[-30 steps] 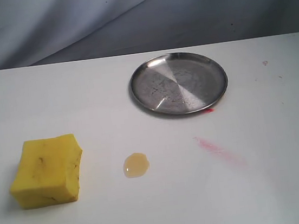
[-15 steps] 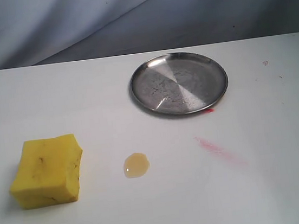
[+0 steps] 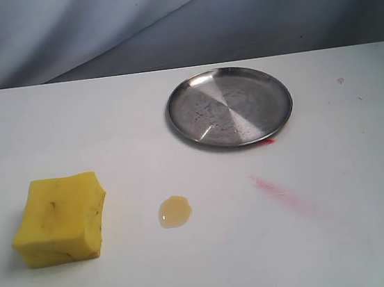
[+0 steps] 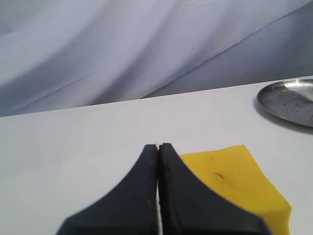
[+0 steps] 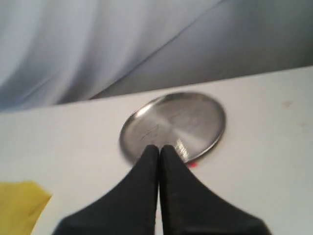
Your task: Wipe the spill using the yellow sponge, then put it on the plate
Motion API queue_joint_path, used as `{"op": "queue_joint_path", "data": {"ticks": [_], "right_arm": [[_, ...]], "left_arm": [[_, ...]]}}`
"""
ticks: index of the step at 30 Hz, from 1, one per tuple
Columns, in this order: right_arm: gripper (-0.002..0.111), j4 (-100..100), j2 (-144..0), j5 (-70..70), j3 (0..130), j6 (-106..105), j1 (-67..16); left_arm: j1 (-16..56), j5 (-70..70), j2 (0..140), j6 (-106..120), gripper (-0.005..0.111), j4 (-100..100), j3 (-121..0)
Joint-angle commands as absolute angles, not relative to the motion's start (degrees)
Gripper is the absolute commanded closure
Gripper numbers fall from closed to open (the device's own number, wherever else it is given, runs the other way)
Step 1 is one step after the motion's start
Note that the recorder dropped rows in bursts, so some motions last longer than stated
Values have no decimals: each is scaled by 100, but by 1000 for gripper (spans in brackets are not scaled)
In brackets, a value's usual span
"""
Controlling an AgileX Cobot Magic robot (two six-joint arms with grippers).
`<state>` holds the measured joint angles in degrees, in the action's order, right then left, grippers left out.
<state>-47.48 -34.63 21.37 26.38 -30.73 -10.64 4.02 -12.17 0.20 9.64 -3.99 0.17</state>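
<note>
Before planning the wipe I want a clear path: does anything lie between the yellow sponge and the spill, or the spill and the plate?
Nothing visible does: bare table lies between yellow sponge, spill and plate. The pink smear sits right of that path.

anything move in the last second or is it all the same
Nothing visibly changed in the exterior view. The yellow sponge, the spill and the plate lie where they were, each apart from the others, and the pink smear looks the same.
</note>
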Motion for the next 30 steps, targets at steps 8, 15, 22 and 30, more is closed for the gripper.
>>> {"op": "queue_joint_path", "data": {"ticks": [8, 15, 22, 30], "right_arm": [[108, -7556, -7733, 4079, 4410, -6125, -2157], [108, -6528, -9478, 2871, 5770, -5241, -4019], [108, -2507, -10991, 2940, 7706, -1528, -5356], [85, -982, -12282, 4408, 10001, 627, -5866]], "left_arm": [[397, -1177, 0, 915, 107, -394, 0], [397, -1177, 0, 915, 107, -394, 0], [397, -1177, 0, 915, 107, -394, 0], [397, -1177, 0, 915, 107, -394, 0]]}}
